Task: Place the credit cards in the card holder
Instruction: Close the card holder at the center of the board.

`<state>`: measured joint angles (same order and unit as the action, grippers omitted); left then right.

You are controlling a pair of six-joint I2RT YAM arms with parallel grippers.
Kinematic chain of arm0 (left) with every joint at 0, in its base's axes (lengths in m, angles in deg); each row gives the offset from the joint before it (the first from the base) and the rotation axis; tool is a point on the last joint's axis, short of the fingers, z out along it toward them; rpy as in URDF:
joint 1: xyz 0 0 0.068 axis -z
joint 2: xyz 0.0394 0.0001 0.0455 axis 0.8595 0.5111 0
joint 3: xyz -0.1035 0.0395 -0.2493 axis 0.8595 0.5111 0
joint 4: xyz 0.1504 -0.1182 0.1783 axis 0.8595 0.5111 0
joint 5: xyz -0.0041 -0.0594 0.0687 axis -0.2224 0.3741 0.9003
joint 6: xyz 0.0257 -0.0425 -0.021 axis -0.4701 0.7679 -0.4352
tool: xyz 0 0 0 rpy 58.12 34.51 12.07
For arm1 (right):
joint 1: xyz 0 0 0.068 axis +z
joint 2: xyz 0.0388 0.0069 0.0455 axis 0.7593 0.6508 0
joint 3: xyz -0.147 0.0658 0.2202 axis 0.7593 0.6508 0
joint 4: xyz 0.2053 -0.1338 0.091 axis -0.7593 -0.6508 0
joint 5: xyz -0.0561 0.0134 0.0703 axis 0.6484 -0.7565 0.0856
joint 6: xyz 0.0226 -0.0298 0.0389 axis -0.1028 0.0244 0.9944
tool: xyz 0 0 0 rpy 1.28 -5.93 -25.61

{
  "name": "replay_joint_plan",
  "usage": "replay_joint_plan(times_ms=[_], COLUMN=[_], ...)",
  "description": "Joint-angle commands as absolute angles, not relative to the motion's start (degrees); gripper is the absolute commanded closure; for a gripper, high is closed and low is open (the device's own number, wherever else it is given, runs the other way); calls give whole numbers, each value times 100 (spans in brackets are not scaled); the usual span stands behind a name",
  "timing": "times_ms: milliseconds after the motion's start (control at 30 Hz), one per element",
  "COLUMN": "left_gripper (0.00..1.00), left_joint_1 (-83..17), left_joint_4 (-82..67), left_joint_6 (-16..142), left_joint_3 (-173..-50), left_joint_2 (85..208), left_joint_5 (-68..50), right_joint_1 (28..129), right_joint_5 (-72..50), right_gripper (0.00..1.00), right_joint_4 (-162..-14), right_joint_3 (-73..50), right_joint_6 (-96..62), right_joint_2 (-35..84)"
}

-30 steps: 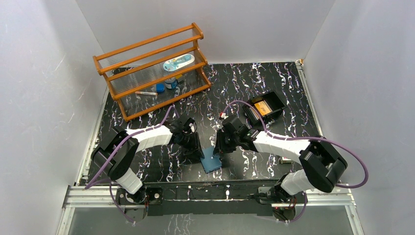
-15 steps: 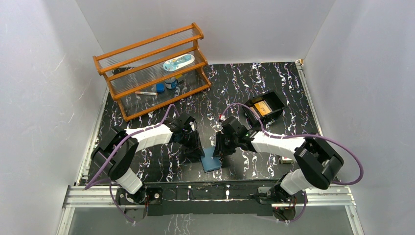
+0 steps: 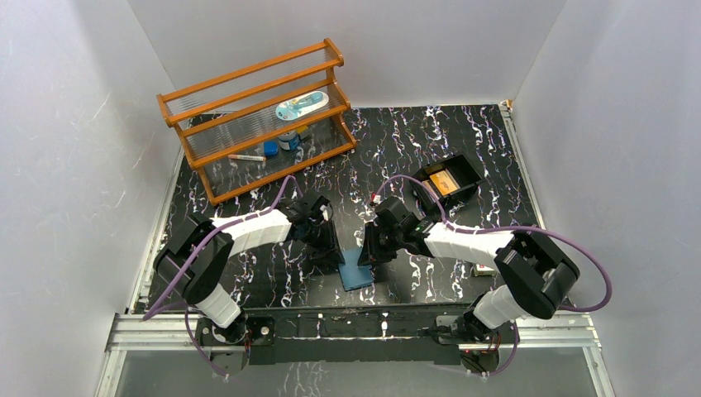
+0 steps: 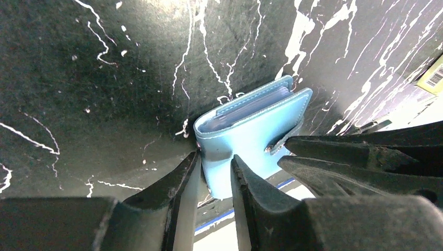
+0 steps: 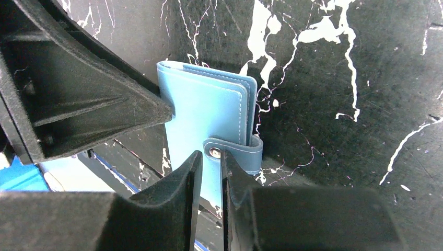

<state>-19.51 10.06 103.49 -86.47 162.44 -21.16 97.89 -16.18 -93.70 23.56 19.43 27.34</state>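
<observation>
Near the front edge of the counter, between the two arms, sits the blue card holder. It is folded nearly shut. From above its long axis runs roughly far to near, slanting a little to the right at the near end. Whether it rests on the counter or is lifted cannot be told.

The left tool pinches one corner by the fold. The right tool is pressed close on the cover, right at the snap tab. Clear sleeves show between the covers, but their contents are hard to make out.

A yellow barcode sticker is cut off at the frame edge, its print too small to read. Farther right, an orange card lies in a black box.
</observation>
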Motion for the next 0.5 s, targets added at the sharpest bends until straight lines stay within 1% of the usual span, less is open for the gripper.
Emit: replay_joint_plan(times_ms=[0,200,467], left_gripper=[73,71,72], left_joint_1=[-1936,-1882,-1607], left_joint_4=[1344,1119,662], left_joint_6=[10478,10728,10922], left_joint_3=[-9028,-9135,-8955], left_joint_2=[15790,15681,16106], left_joint_5=[-2232,-2489,-2522], right_joint_1=[9783,9779,9778], right_joint_5=[-1629,-1568,-1639], right_gripper=[73,77,77], right_joint_4=[-9325,-9329,-9056], right_joint_3=[2384,2426,2585], right_joint_6=[2006,1998,2062], right_joint_2=[2535,2521,2583])
